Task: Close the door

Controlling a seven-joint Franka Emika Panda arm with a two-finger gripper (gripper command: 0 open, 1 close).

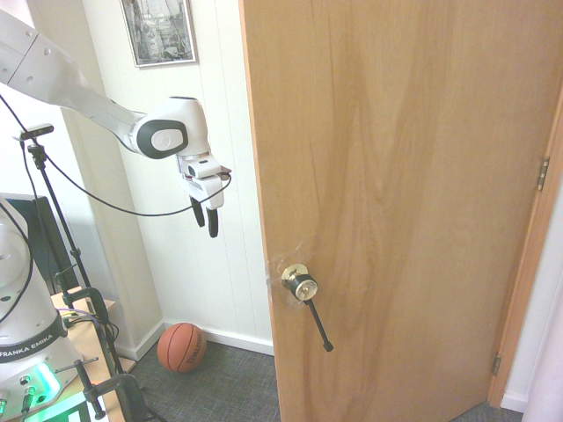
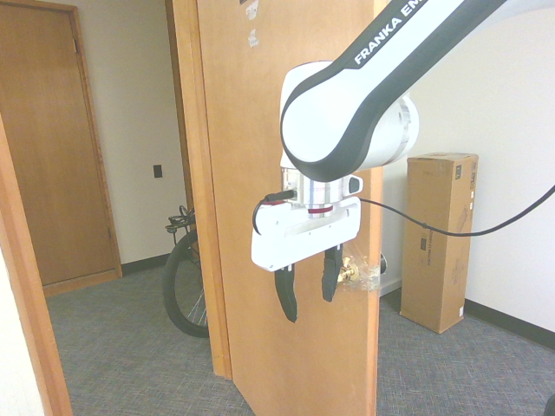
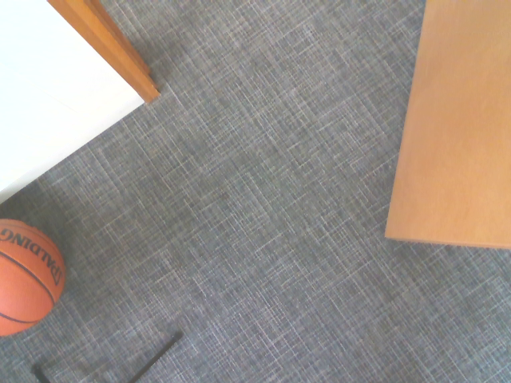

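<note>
The door [image 1: 396, 193] is a tall light-brown wood-grain panel standing open, hinged at the right in the first exterior view. A round brass knob [image 1: 300, 283] sits near its free edge, with a thin black rod [image 1: 318, 325] slanting down from it. My gripper [image 1: 205, 216] hangs in the air left of the door's free edge, above knob height, fingers pointing down, open and empty. In the second exterior view the gripper [image 2: 308, 290] is in front of the door [image 2: 260, 130], close to the knob [image 2: 349, 273]. The wrist view looks down at the carpet and the door's [image 3: 459, 128] bottom end.
An orange basketball [image 1: 182, 347] lies on the grey carpet by the white panelled wall [image 1: 220, 132]; it also appears in the wrist view [image 3: 24, 279]. A tall cardboard box [image 2: 438, 238] stands against the far wall. A bicycle wheel [image 2: 182, 286] is behind the door. A framed picture [image 1: 158, 31] hangs above.
</note>
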